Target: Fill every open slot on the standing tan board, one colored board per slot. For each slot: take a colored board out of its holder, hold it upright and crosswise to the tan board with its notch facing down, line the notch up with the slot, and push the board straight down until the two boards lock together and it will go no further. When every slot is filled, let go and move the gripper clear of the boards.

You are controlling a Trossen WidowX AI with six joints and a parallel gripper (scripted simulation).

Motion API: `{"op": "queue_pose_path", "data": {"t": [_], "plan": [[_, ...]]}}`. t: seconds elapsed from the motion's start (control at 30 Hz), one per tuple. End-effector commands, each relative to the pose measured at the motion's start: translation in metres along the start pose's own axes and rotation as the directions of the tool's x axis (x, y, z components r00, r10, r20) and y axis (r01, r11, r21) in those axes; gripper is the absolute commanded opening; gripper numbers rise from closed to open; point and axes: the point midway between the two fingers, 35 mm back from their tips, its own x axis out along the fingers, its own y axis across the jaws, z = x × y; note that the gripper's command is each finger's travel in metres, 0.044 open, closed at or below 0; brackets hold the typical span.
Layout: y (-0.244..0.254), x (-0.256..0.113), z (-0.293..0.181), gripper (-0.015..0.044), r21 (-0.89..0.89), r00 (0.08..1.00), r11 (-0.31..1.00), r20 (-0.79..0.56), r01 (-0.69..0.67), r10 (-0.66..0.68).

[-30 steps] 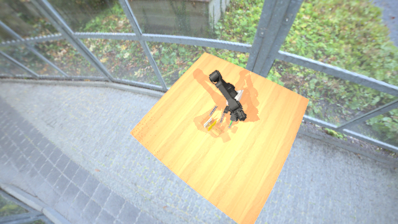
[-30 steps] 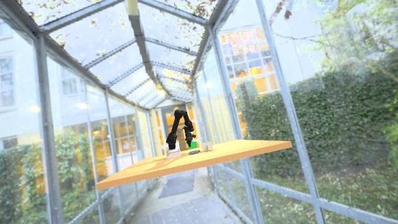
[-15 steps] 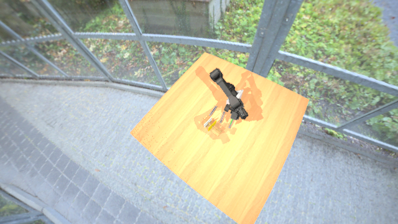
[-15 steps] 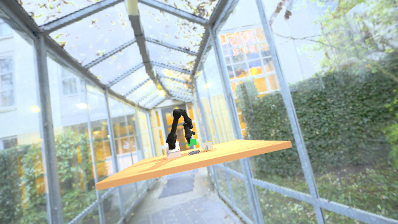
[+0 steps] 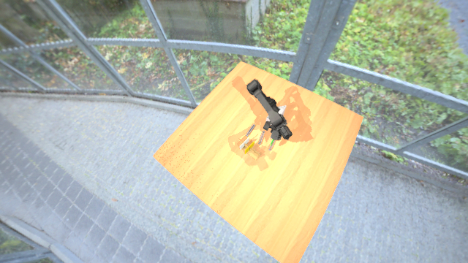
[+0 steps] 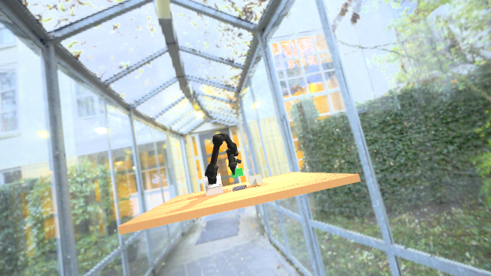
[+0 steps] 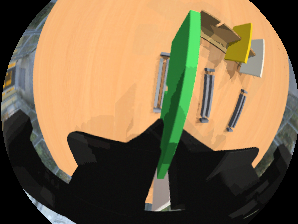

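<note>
Gripper (image 5: pixel 272 140) (image 6: pixel 235 173) (image 7: pixel 164 123) clamping green board (image 5: pixel 271 142) (image 6: pixel 238 172) (image 7: pixel 181 80), notch mostly hidden

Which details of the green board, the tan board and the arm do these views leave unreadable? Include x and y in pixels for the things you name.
- Green board's (image 6: pixel 238 172) (image 7: pixel 182 75) gripped edge: wrist view, covered by the black fingers.
- Green board's notch: exterior view, too small to make out.
- Tan board's (image 7: pixel 216 31) open slots: top view, too small to count.
- Arm's (image 5: pixel 270 106) (image 6: pixel 215 157) upper joints: wrist view, outside the picture.
</note>
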Motion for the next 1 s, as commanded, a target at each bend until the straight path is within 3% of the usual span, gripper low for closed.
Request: {"op": "queue_pose_path", "data": {"t": [0.0,0.97], "plan": [[-0.003,-0.003,0.011,0.0000,0.017,1.000,1.000,0.003,-0.006,0.006],[-0.030,-0.007,0.073,0.0000,0.123,1.000,0.992,0.004,-0.021,0.020]]}}
